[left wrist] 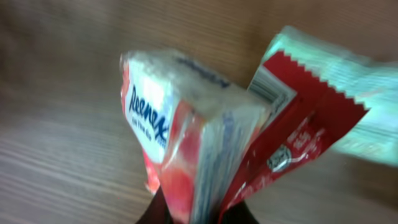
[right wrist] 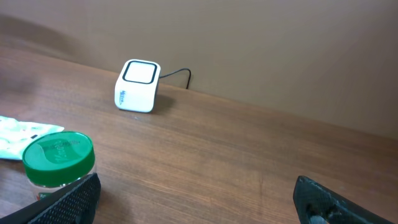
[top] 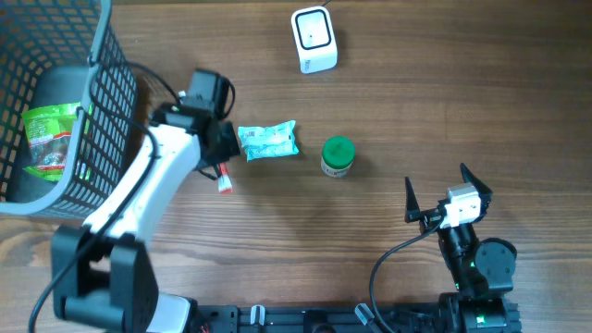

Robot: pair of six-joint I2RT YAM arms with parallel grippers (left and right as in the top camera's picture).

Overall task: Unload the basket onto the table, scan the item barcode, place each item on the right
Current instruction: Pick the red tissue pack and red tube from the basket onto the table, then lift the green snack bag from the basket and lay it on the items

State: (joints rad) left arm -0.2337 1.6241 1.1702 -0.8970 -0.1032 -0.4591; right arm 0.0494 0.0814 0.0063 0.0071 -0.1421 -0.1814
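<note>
The tabletop is brown wood grain, matt, with fine streaks. At upper left the basket is a dark lattice, plastic or coated wire; I cannot tell which. The scanner at top centre is smooth white plastic with a slight sheen. The lid of the jar is green plastic, faintly embossed on top. The teal packet is crinkled film. In the left wrist view the tissue pack wears clear glossy film, and the red sachet beside it is shiny film with a saw-toothed edge. The black fingers look matt.
</note>
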